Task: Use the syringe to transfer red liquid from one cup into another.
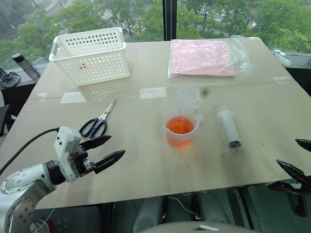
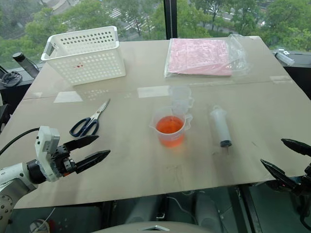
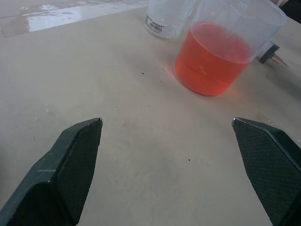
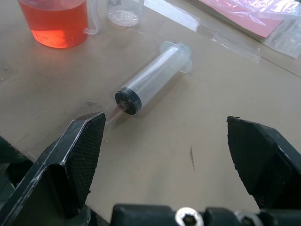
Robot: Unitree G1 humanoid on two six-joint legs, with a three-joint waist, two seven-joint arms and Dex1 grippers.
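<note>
The larger clear beaker [image 1: 181, 127] stands mid-table, about half full of red liquid [image 1: 180, 126]. Just behind it stands the smaller clear cup [image 1: 188, 97], which looks empty. The syringe [image 1: 228, 127] lies flat on the table to the right of the beaker, its dark nozzle end toward the front edge. My left gripper [image 1: 106, 149] hovers open over the front left of the table, pointing toward the beaker. Over the front right of the table, my right gripper [image 1: 297, 158] is open with nothing in it; in the right wrist view the syringe [image 4: 151, 78] lies ahead of its fingers.
Scissors [image 1: 98, 122] with dark handles lie just beyond the left gripper. A white perforated basket [image 1: 91, 54] stands at the back left. A bagged pink sheet pack [image 1: 204, 57] lies at the back right. The table's front edge [image 1: 160, 191] runs close below both grippers.
</note>
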